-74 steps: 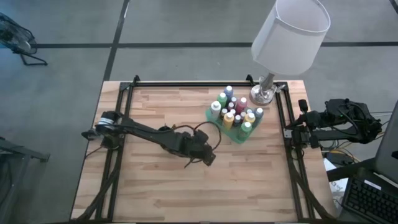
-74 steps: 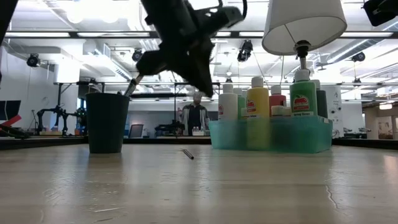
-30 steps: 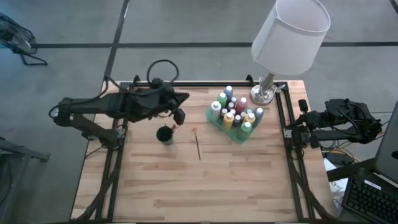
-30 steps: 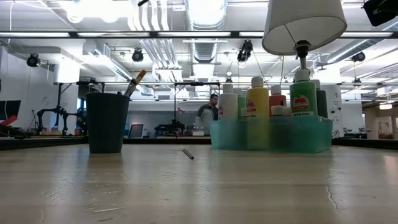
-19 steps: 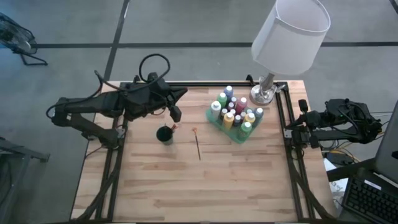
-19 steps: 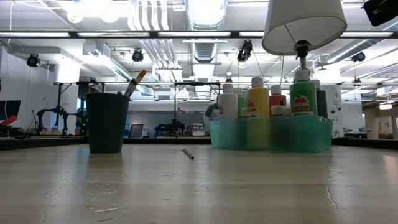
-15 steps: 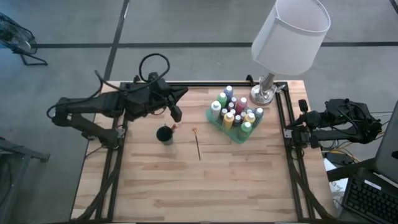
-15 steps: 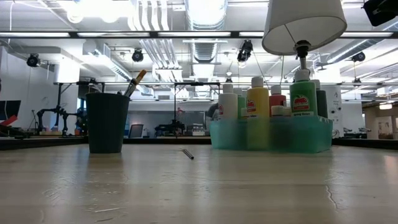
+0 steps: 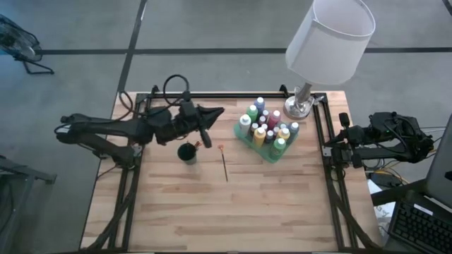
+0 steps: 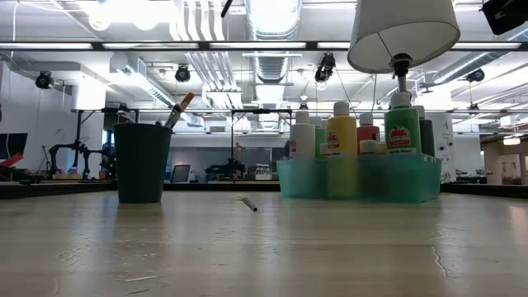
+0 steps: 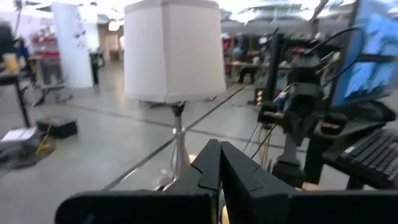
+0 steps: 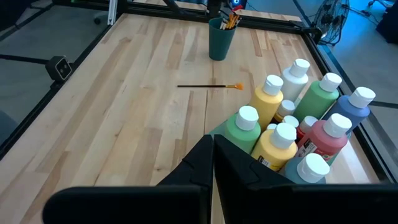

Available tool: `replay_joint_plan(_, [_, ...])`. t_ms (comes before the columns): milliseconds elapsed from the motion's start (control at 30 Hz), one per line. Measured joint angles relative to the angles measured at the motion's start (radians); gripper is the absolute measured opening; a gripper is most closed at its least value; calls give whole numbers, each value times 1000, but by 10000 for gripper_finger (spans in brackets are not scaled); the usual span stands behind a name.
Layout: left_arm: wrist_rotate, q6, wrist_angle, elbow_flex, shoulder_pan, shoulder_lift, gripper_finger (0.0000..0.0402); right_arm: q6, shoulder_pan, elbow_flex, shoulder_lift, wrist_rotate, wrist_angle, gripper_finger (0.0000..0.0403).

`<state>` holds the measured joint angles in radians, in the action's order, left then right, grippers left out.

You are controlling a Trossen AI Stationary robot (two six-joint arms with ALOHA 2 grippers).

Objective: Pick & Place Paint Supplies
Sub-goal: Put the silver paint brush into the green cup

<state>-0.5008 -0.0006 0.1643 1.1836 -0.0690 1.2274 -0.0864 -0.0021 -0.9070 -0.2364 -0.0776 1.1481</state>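
Most of the work is judged to be done: the paint bottles (image 9: 267, 130) are gathered upright in the translucent green tray (image 9: 244, 139) near the lamp (image 9: 329, 35), and brush handles are seen standing in the dark green cup (image 9: 187, 152). One brush (image 9: 224, 163) is left lying flat on the bare worktop (image 9: 226, 212), between the cup and the tray and touching neither, so at least this piece is judged still to be placed. The left pincer (image 9: 205, 136) is held high above the worktop, closed and with nothing in it; the right pincer (image 12: 212, 146) is parked at the right edge of the worktop, also closed and empty. From the high view the whole layout is given, but the fill of the cup is hardly readable there. In the low view the cup (image 10: 142, 162) is shown from the side with a brush tip sticking out over its rim, while of the lying brush only one end is made out. In the right wrist view the orange bristles of the lying brush (image 12: 208, 86) and the separate bottle colours are made clear. In the left wrist view the lamp, the right arm, a monitor, a keyboard and the room are seen beyond the shut fingers (image 11: 208, 168).
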Motion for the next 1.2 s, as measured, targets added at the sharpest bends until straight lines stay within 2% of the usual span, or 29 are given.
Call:
replay_joint_plan(333, [85,25,178,-265,14,-177,5,0,0,0,0,0,0,8])
replay_joint_plan(533, [115,16,181,-394,12,-292,5,0,0,0,0,0,0,8])
replay_joint_plan(733, [152,5,190,-555,9,-458,5,0,0,0,0,0,0,8])
replay_joint_plan(967, [252,10,447,-817,9,-592,3,0,0,0,0,0,0,8])
replay_joint_plan(1200, [266,-21,578,-987,9,-610,2,0,0,0,0,0,0,8])
